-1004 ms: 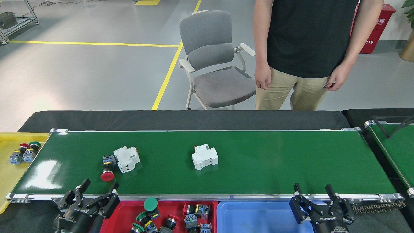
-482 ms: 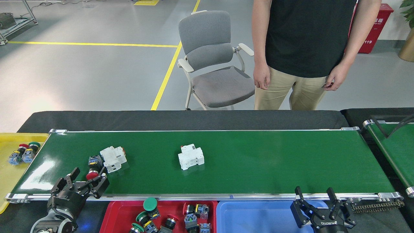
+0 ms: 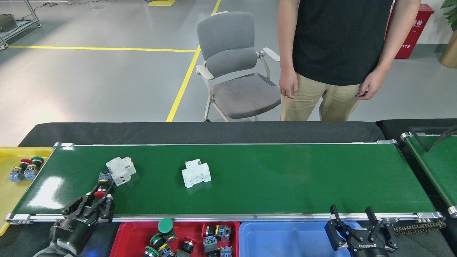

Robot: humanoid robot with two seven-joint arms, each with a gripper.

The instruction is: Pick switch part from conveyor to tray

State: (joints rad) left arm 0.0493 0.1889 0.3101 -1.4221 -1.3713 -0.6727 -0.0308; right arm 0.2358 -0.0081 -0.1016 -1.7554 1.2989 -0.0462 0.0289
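A switch part (image 3: pixel 101 188) with a red button cap and a blue-grey body lies at the near left of the conveyor (image 3: pixel 285 178). My left gripper (image 3: pixel 100 200) reaches over the front rail and its fingers stand close on either side of the red cap. I cannot see whether they press on it. The red tray (image 3: pixel 123 236) sits just below the rail, right of that arm, and holds several switch parts with green and red caps. My right gripper (image 3: pixel 351 215) hangs open and empty at the front rail on the right.
Two white breaker blocks lie on the belt, one (image 3: pixel 120 170) touching the switch part and one (image 3: pixel 196 173) left of centre. A yellow tray (image 3: pixel 7 192) holds two switches at the far left. A blue tray (image 3: pixel 282 239) adjoins the red one. A person (image 3: pixel 335 53) stands behind the belt beside a chair (image 3: pixel 235 67).
My left gripper went forward over the rail and its fingers narrowed around the red cap. The belt carried the blocks and switch leftward. My right gripper moved slightly right.
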